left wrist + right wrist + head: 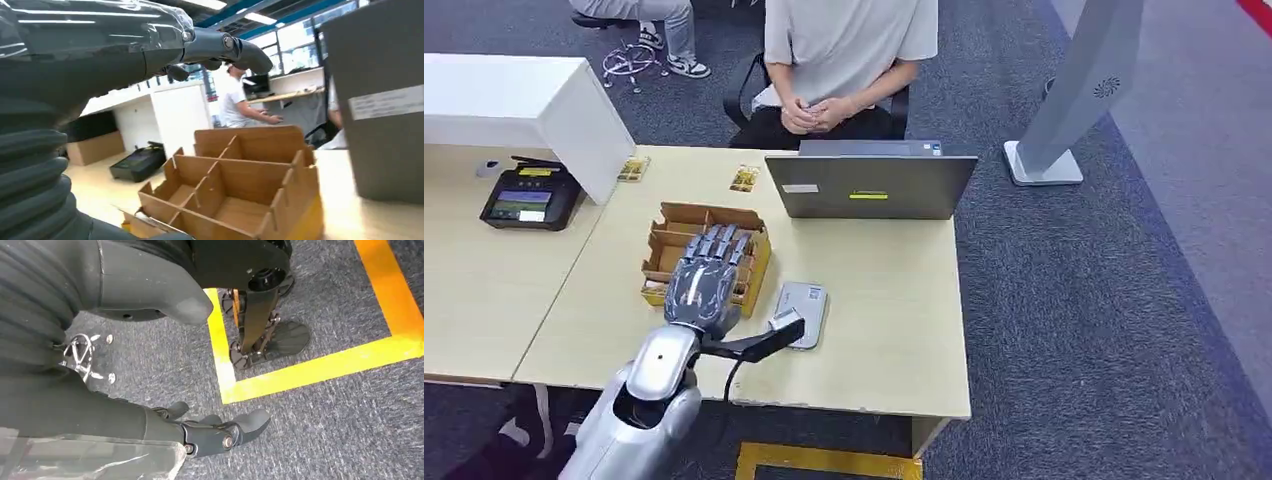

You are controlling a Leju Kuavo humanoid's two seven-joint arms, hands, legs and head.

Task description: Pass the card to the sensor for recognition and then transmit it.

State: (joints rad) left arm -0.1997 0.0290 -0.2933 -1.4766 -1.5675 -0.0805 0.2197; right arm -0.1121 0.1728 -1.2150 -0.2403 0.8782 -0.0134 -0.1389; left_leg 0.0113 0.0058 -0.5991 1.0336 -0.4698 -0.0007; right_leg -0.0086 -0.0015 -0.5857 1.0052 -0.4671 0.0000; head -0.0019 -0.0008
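Observation:
My left hand point(706, 278) hovers over a cardboard divider box point(689, 218) on the pale table point(874, 300), its fingers stretched out flat and its thumb sticking out to the right. The left wrist view has the fingers point(220, 47) above the box's compartments point(235, 185), with nothing held. I cannot make out a card in the compartments. A small grey sensor pad point(809, 300) lies flat just right of the box. My right hand point(210, 432) hangs over the carpet with loosely bent fingers and nothing in it.
A grey laptop point(869, 185) stands behind the box, and a person point(844, 50) sits beyond it. A black terminal point(529, 197) sits at the left by a white partition point(524, 100). Two small yellow items point(744, 178) lie near the far edge. A grey stand point(1074, 100) is on the right.

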